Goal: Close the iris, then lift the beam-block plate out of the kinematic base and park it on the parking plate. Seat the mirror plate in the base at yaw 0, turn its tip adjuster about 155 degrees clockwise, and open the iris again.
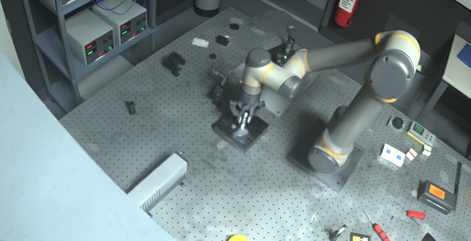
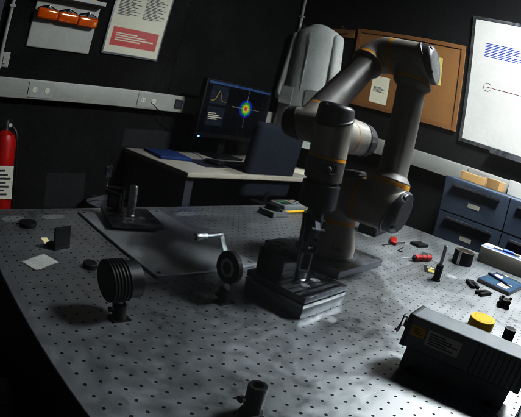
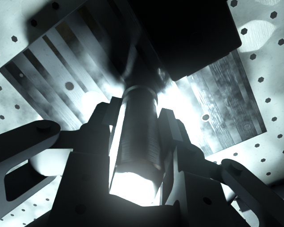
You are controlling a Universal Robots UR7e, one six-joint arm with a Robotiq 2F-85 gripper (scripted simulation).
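Note:
The beam-block plate (image 2: 296, 287) sits on the kinematic base (image 1: 240, 130) near the middle of the optical table, its dark upright block (image 2: 272, 261) at one end and a metal handle post (image 3: 137, 127) standing up from its striped top. The iris (image 2: 228, 267) stands on a short post just left of the base, its lever pointing up and left. The mirror plate (image 2: 125, 211) rests far back on the grey parking plate (image 2: 162, 244). My gripper (image 3: 137, 117) points straight down over the base with the handle post between its fingers, and it is closed on the post.
The laser housing (image 1: 159, 182) lies at the table's near edge. A ribbed black cylinder on a post (image 2: 119, 280) stands left of the iris. Tools and boxes (image 1: 412, 154) lie beside the arm's base. A yellow cap (image 2: 469, 354) sits at the front right.

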